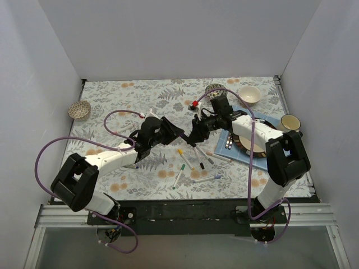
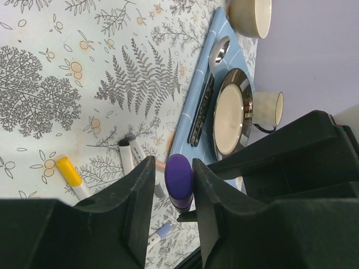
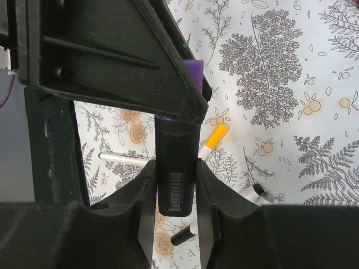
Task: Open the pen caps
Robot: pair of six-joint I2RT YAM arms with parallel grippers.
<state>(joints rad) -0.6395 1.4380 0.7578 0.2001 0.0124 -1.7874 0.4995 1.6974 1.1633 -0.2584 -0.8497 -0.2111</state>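
Both arms reached inward and met in mid-air at the centre. The right gripper [image 3: 175, 168] clamped a dark pen barrel [image 3: 176, 185]. The left gripper [image 2: 172, 174] had its jaws either side of the purple cap [image 2: 179, 180], but I couldn't tell whether they pinched it.

The only marking I can make out is a white barcode [image 3: 176, 183] on the dark pen barrel [image 3: 175, 140] clamped in the right gripper [image 3: 176, 168]. I can see its bars, but I cannot read any digits or words.
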